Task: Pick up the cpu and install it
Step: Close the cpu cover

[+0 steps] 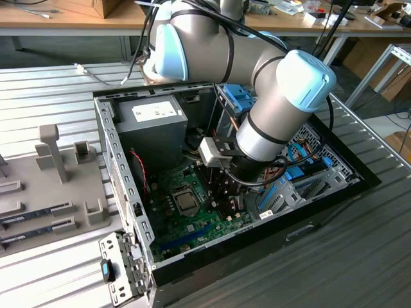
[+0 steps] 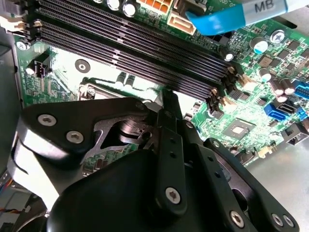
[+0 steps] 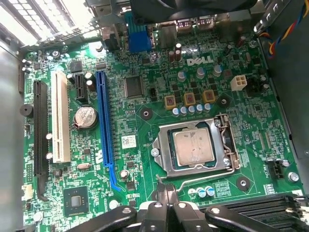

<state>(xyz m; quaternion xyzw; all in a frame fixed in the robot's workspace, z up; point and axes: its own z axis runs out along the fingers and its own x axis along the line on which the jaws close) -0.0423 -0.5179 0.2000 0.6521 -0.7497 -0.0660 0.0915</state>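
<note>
The chip (image 3: 193,148) already lies in its socket (image 3: 164,145) on the green board (image 3: 145,72), with the gripper (image 3: 166,203) clenched on the latch lever just beside that socket, so I judge seating done and the socket's latch the remaining concern

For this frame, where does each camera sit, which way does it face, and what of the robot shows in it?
Exterior view: off the arm, looking down on the open computer case; the arm reaches in, gripper over the motherboard.
First wrist view: on the arm, facing the motherboard; the cpu sits in its socket, gripper linkage at the edge.
Second wrist view: on the arm, looking past the gripper at the memory slots.
Both wrist views share gripper and motherboard.
</note>
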